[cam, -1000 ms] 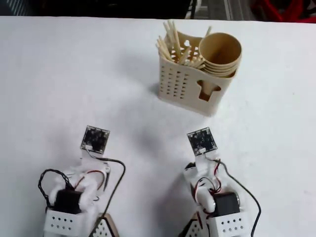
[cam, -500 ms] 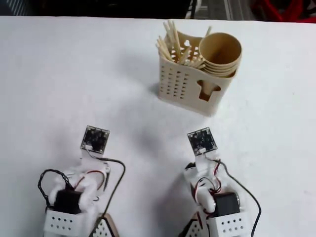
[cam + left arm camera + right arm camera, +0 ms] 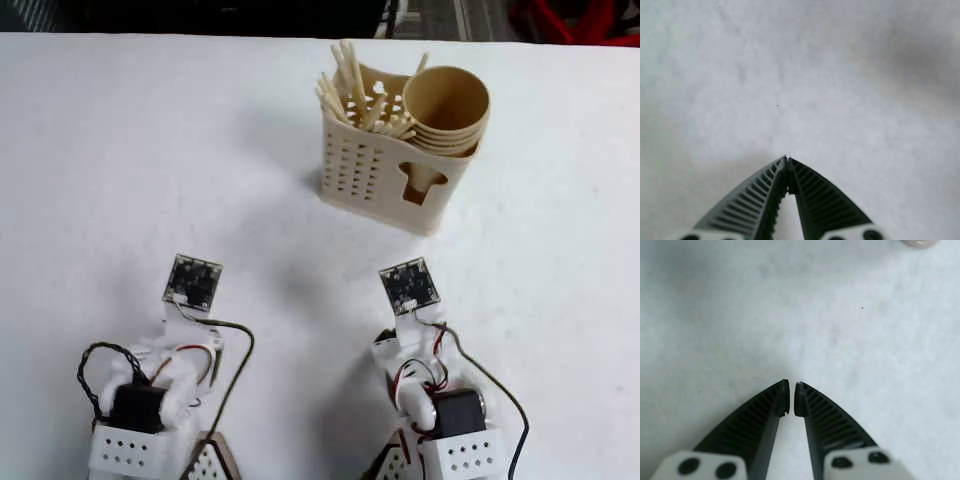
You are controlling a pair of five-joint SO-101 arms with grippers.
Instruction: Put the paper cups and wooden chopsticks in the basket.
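1. Black and ribbed, the right gripper (image 3: 791,390) is drawn together with a hairline gap at the tips, holding nothing above the white table (image 3: 850,340).
2. Left gripper (image 3: 786,161): tips pressed together, empty.
3. Stacked paper cups (image 3: 447,105) and wooden chopsticks (image 3: 355,85) stand in the cream basket (image 3: 370,175), well apart from both arms.

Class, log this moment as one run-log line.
paper cups stacked in basket | wooden chopsticks in basket | left gripper shut, empty | right gripper shut, empty | both over table
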